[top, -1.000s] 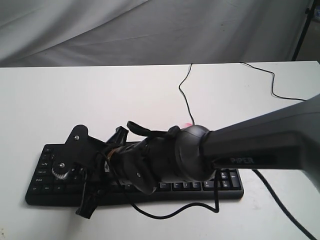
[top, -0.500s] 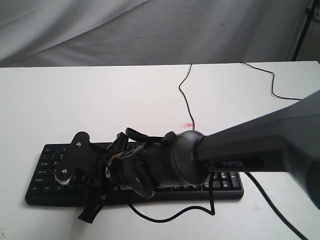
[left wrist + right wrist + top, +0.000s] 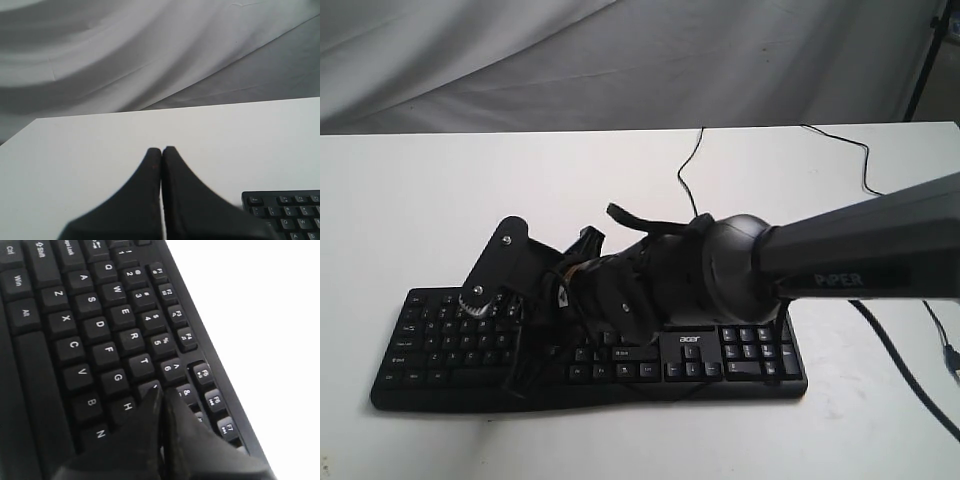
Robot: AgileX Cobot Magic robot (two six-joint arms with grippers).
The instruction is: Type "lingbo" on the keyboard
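Hovering over the bare white desk (image 3: 75, 165), the left gripper (image 3: 161, 150) has its two fingers pressed flat together, with one corner of the keyboard (image 3: 285, 210) near it. That keyboard lies flat along the near edge of the desk, closer to the left corner than the right. The right gripper (image 3: 161, 395), fingers likewise pressed together, points at the key just past T and below 6; whether it touches cannot be told. Its arm (image 3: 860, 265) reaches in from the right edge. A thin black cable (image 3: 692, 190) runs toward the far edge.

Right gripper (image 3: 161, 394) rising and shifting rightward along the keyboard (image 3: 430, 345), its arm (image 3: 860, 262) uncovering the acer logo (image 3: 688, 340).
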